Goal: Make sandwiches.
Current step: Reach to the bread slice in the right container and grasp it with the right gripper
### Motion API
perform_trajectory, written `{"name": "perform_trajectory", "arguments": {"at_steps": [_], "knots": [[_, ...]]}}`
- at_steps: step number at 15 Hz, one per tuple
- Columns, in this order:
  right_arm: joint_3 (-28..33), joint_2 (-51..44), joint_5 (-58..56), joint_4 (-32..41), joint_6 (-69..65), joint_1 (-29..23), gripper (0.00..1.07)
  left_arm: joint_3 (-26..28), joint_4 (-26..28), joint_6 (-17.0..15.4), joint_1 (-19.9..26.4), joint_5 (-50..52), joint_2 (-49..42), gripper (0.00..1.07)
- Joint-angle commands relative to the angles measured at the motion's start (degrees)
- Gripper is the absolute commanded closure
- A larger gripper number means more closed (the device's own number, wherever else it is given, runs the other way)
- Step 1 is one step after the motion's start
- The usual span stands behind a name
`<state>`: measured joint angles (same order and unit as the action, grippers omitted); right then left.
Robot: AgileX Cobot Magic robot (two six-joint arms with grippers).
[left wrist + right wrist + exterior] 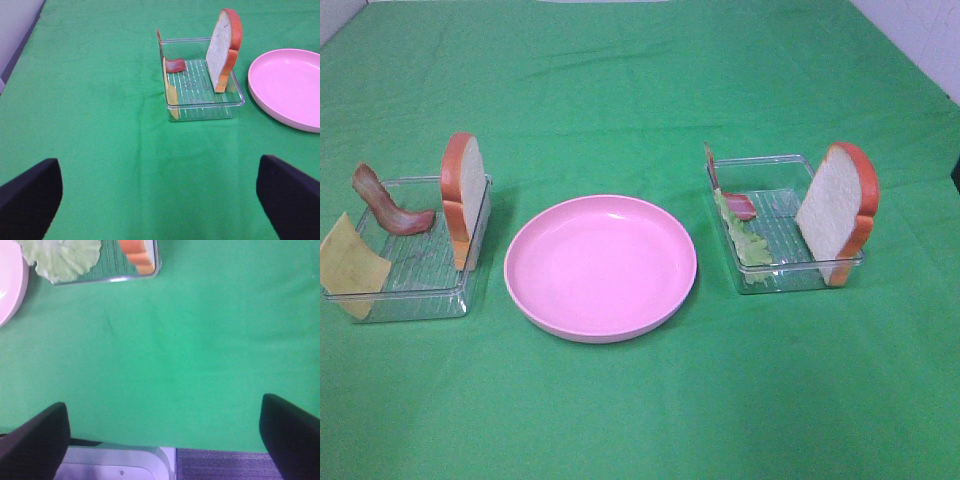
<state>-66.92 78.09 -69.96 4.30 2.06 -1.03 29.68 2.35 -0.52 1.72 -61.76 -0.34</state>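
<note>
The sandwich parts sit apart in two clear trays, and no stacked sandwich is in view. In the left tray a bread slice stands on edge, with a bacon strip and a cheese square leaning beside it. The right tray holds another upright bread slice, lettuce and bacon. My left gripper hovers open over bare cloth, short of the left tray and its bread. My right gripper is open near the table's front edge, with the lettuce ahead.
A round pink plate lies between the trays, with nothing on it. Green cloth covers the table. In the right wrist view the table's edge and a white object below it show between the fingers.
</note>
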Motion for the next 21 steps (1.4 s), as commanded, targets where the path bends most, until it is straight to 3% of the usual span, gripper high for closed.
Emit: {"name": "perform_trajectory", "arguments": {"at_steps": [1,7,13,21], "knots": [[-7.45,8.94,-0.11,0.34,0.97,0.23,0.09,-0.17,0.52,-0.17,-0.06,0.11,-0.69,0.04],[-17.82,22.17,-0.17,6.13,4.41,0.23,0.09,-0.17,0.52,-0.17,-0.06,0.11,-0.69,0.04],[-25.9,31.86,0.4,6.36,4.58,0.17,0.09,-0.17,0.52,-0.17,-0.06,0.11,-0.69,0.04],[-26.99,38.96,2.81,7.28,3.95,-1.83,0.09,-0.17,0.52,-0.17,-0.06,0.11,-0.69,0.04]]}}
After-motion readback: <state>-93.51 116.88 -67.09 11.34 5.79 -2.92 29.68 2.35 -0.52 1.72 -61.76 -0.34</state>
